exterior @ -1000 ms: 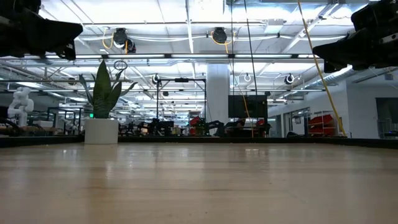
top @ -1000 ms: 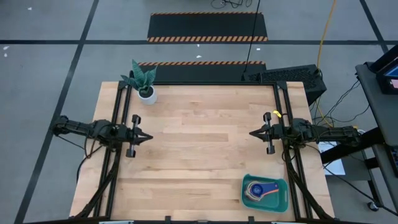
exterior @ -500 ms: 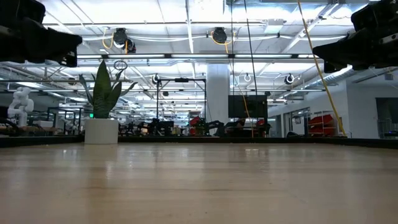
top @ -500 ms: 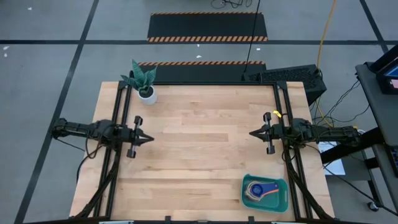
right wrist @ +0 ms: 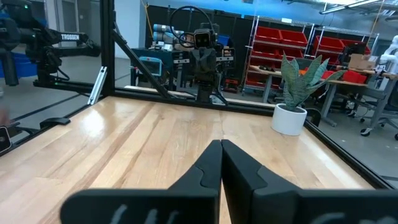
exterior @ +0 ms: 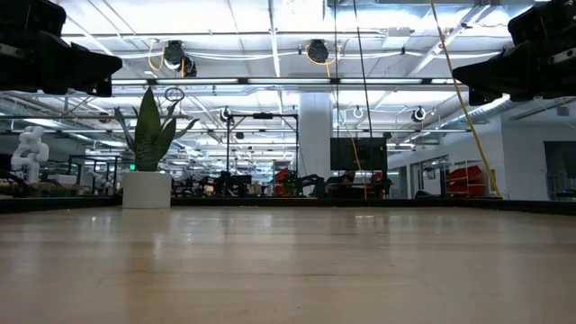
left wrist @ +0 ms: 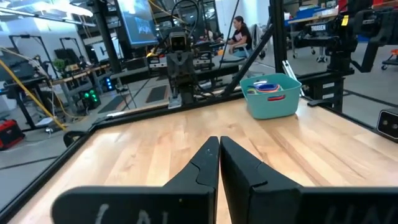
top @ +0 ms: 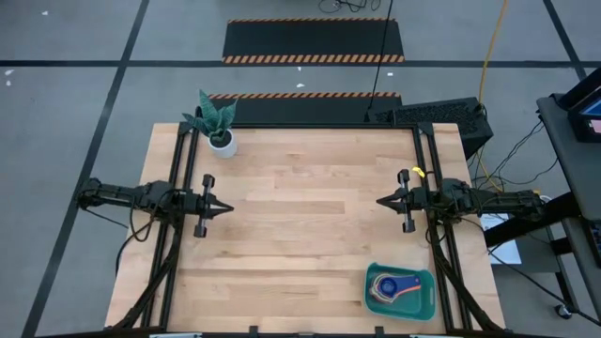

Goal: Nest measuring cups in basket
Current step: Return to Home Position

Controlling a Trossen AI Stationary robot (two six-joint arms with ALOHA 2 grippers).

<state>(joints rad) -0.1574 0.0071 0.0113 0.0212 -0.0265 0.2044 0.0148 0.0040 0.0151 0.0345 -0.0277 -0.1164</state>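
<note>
Left gripper (top: 225,207) slightly lower — level

The low teal basket (top: 425,302) is sitting upright near the lower right corner of the surface (top: 300,235) in the high view, and the measuring cups (top: 387,286) are lying nested inside it, blue and orange handles showing.

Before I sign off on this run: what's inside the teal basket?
The measuring cups sit stacked inside the basket, with blue and orange showing on top. The cups underneath are covered, so their number cannot be told.
</note>
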